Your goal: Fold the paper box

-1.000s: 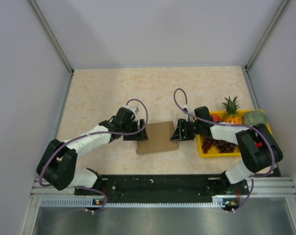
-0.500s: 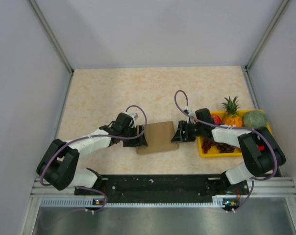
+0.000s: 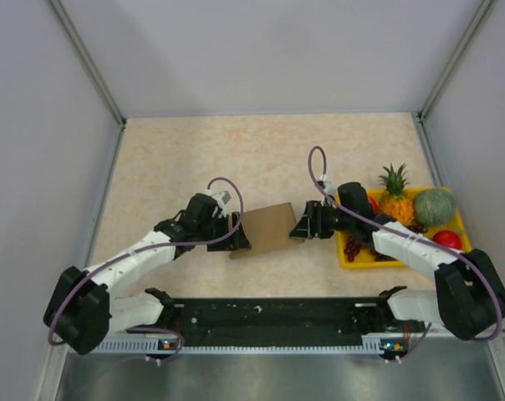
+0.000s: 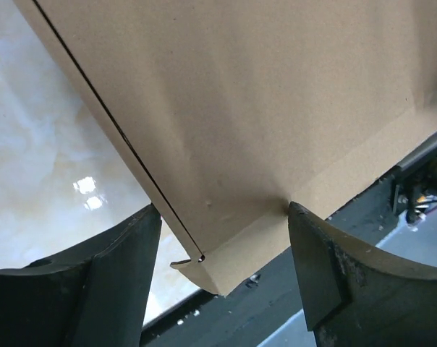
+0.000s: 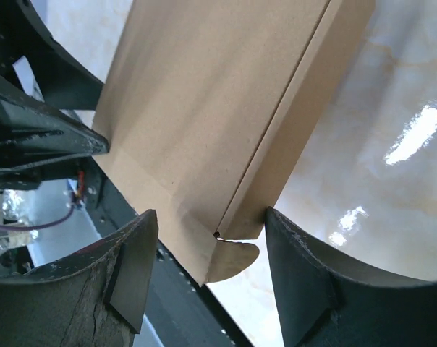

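Near the middle of the tabletop (image 3: 236,159), a paper box (image 3: 267,230) sits shallow and nearly closed between two robot arms. The left gripper (image 3: 238,234) is at its 9 o'clock end and the right gripper (image 3: 303,225) at its 3 o'clock end. The folding job looks to be at a late stage: both arms have reached the cardboard, the side walls stand up and a shallow box shape shows with its lid down, but the lid's front flap is not tucked, so most of the forming is judged to be done. The left wrist view shows that gripper's fingers spread wide, with a lower corner of the box poking into the gap between them. One finger (image 4: 327,275) meets the cardboard where a crease runs, though the pictures do not show whether it presses on it. The right gripper is likewise spread, its fingers straddling the opposite end, with one finger (image 5: 305,275) right against the narrow side panel. Neither gripper is seen pinching the box shut. The box is plain brown kraft, unprinted and smooth. A dark slit line runs lengthwise where two panels meet, a paler band lies along one long edge, and a small rounded tab (image 5: 236,254) sticks out at the end nearest the right wrist camera. From overhead it sits slightly askew to the table edges. Whether it lies flat on the tabletop or is raised cannot be told. A yellow fruit tray (image 3: 346,262) holding a pineapple (image 3: 395,190), a melon (image 3: 435,205) and grapes (image 3: 357,247) stands at 3 o'clock, just beyond the right gripper and apart from the box.
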Tool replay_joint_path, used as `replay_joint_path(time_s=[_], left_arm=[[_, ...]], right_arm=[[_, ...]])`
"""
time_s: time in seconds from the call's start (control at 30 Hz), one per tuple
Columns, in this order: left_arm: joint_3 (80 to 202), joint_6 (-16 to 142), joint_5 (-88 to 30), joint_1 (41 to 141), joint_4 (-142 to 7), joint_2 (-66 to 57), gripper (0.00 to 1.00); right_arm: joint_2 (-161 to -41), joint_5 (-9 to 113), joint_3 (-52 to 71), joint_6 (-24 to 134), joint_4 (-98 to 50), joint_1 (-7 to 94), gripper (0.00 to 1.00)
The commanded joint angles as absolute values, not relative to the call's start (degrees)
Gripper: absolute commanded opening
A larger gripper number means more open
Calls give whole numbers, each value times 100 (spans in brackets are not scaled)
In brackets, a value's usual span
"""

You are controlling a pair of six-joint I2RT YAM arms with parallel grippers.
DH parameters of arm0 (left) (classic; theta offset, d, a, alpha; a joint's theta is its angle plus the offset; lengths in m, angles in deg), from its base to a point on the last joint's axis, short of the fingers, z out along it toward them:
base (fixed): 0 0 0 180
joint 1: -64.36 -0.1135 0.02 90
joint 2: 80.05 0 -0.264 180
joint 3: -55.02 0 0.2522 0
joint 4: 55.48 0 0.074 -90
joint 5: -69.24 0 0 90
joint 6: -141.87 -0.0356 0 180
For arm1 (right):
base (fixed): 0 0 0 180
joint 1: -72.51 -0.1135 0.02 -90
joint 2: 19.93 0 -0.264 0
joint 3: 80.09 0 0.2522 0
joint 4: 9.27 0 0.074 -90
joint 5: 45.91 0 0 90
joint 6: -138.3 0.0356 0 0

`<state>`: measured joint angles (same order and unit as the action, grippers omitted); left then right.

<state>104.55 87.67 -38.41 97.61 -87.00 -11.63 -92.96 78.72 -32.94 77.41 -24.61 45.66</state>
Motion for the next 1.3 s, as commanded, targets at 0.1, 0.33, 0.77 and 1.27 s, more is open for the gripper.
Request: replay_joint_path(time_s=[0.1, 0.33, 0.77, 1.27], left_arm=[[10886, 9361, -4966, 9846, -8717, -1870, 74], [11097, 9608, -4836, 9837, -9288, -2284, 70], [10719, 11392, -4845, 9741, -8559, -2397, 64], [10817, 10786, -4826, 9732, -8200, -1888, 65]], right_arm=[[-8691, 8513, -3047, 8583, -2645, 4377, 60], [-8663, 9031, -2951, 9478, -2830, 4359, 59], [-8804, 8963, -2572, 12458, -3006, 4359, 60], [-9392, 8065, -1914, 12927, -3490, 4009, 56]])
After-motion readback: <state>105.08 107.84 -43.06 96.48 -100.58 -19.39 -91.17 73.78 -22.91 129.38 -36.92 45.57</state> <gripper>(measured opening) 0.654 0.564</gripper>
